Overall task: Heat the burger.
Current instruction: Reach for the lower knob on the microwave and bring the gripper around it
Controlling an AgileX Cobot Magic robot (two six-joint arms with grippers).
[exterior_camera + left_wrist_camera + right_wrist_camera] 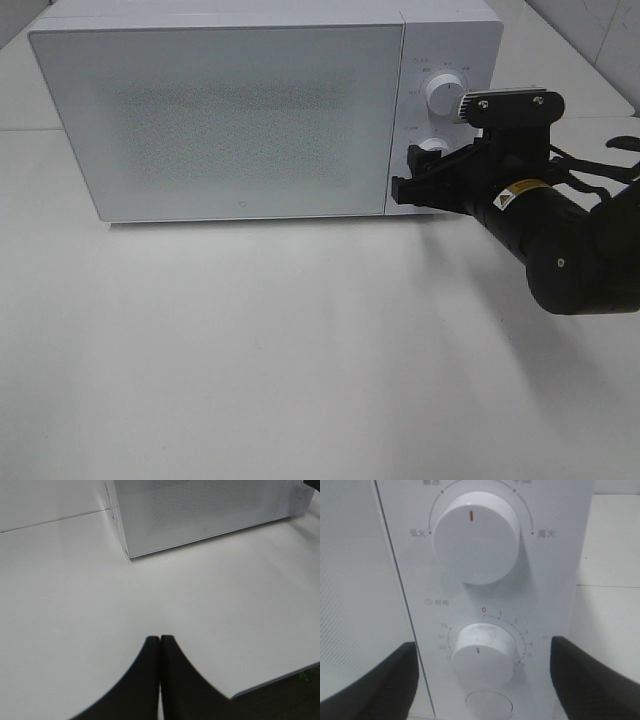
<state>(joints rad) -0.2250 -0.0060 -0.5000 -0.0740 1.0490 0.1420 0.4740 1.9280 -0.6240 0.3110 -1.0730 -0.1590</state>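
The burger is out of view. The white microwave (pixel 220 120) stands at the back of the table with its door shut. My right gripper (pixel 420 172) is open in front of the control panel, right by the lower timer knob (pixel 432 148). In the right wrist view its dark fingers (pixel 370 680) stand one on each side of this timer knob (pixel 482 655), not touching it, and the knob's red mark points up. My left gripper (pixel 160 640) is shut on nothing, above bare table near the front-left corner of the microwave (pixel 200 515).
The upper power knob (pixel 443 92) sits above the timer, its red mark pointing up (pixel 476 537). A round button (pixel 489 706) lies below the timer knob. The white table (pixel 300 350) spreads in front; its front edge (pixel 270 682) shows in the left wrist view.
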